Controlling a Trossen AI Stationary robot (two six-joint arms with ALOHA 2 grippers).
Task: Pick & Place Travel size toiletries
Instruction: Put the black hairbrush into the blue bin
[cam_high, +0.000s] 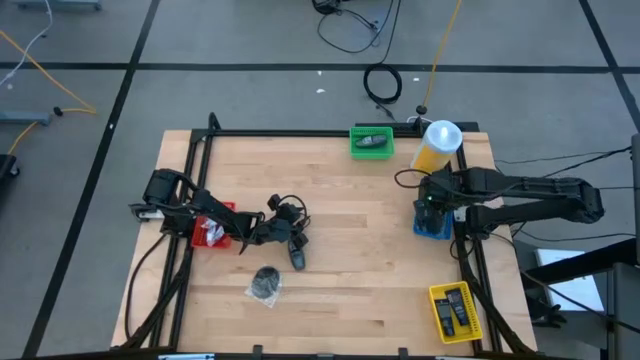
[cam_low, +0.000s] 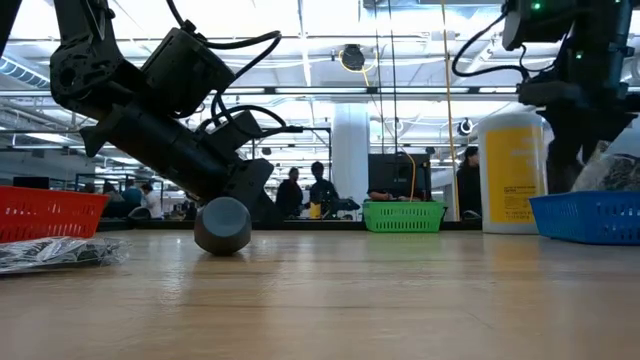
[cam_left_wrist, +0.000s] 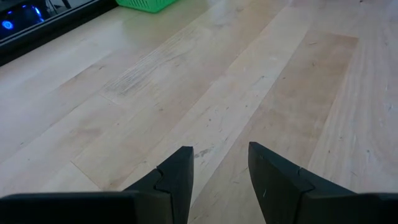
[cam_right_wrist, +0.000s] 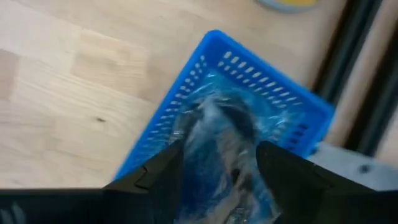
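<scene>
right gripper (cam_right_wrist: 217, 163) spread over clear-wrapped dark packet (cam_right_wrist: 224, 134) in blue plastic basket (cam_right_wrist: 205, 62), long axis unclear, left gripper (cam_left_wrist: 221, 168) spread, empty, low over pale wooden table (cam_left_wrist: 205, 81), workshop behind

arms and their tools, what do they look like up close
Both arms are dark, boxy and jointed, with black cables looping along them. The left tool ends in two matte black wedge-shaped fingers; the right tool has the same. A small green light shows on the right arm.
</scene>
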